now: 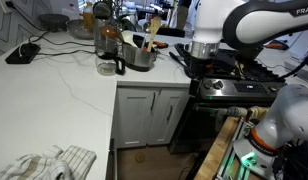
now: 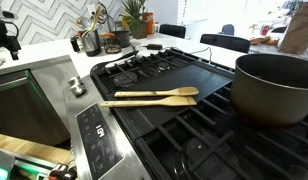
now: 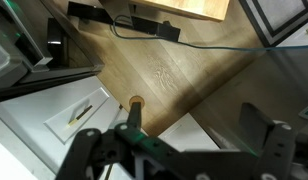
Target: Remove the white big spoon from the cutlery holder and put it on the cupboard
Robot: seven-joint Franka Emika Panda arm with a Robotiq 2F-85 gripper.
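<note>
The cutlery holder (image 1: 142, 56), a squat shiny metal pot, stands on the cupboard's white stone top (image 1: 64, 95) near the stove. Tan wooden utensils (image 1: 152, 30) stick out of it. The white big spoon can be made out among them. The holder also shows far back in an exterior view (image 2: 91, 41). My arm (image 1: 209, 35) hangs over the stove's edge, to the right of the holder. In the wrist view my gripper (image 3: 199, 135) is open and empty, facing down at the wooden floor and a white cabinet front.
A clear glass jug (image 1: 109, 57) stands next to the holder. A cloth (image 1: 44, 163) lies at the counter's near end and a dark device (image 1: 22, 52) at the back. Two wooden utensils (image 2: 149, 96) and a big dark pot (image 2: 274, 85) sit on the black stove.
</note>
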